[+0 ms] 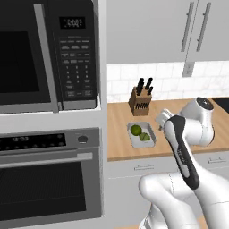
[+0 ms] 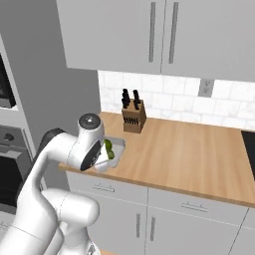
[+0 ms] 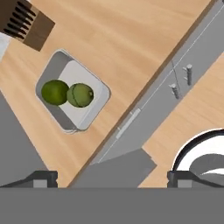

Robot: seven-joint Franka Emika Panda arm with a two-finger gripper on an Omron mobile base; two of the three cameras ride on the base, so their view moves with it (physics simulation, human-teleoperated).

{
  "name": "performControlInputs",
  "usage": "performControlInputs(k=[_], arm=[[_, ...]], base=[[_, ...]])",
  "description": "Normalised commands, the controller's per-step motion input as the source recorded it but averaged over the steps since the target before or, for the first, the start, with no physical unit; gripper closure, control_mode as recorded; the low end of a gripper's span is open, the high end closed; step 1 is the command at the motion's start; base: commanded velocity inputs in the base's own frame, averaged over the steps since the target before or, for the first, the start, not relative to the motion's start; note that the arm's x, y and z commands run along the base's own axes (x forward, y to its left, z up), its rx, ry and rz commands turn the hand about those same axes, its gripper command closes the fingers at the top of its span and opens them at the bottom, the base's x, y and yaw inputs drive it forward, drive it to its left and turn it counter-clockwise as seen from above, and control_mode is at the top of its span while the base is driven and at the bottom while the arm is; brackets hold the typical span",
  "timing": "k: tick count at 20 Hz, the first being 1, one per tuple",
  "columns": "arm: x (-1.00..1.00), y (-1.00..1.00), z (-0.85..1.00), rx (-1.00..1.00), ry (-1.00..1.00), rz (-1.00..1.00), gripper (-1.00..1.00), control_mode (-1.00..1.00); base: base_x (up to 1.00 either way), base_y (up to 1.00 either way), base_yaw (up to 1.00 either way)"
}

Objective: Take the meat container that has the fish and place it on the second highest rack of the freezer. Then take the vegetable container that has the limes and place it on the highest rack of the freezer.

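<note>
Wooden table [image 1: 120, 145] carrying a grey container [image 3: 98, 101] with two limes [image 3: 55, 92], near a knife block [image 1: 140, 102]; hand [image 3: 112, 177] above, fingers spread wide, empty.

Arm: white Franka arm [image 1: 188, 147] rises from the base, bends at a dark-banded elbow and reaches forward over the front edge of the worktop.
Wrist: round joint cap on top in both base views; the hand points downward.
Gripper [image 3: 113, 177]: held above the worktop's front edge, touching nothing.
Fingers [image 3: 41, 177]: two dark tips set wide apart in the hand view, nothing between them.
</note>
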Motion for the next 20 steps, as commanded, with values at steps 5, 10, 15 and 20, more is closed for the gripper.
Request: performControlInputs(k=[5,10,15,20], arm=[[0.7,-0.18,-0.23,0.0,0.12,0.02,-1.0,-1.0],[0.5,-0.23,-0.22,0.0,0.22,0.0,-1.0,-1.0],[0.12,0.0,-0.49,-0.02,0.15,0.02,-1.0,-1.0],[0.1,0.0,-0.55,-0.02,0.15,0.02,-1.0,-1.0]], base=[[0.0,0.0,0.0],[0.0,0.0,0.0],[0.0,0.0,0.0],[0.0,0.0,0.0]])
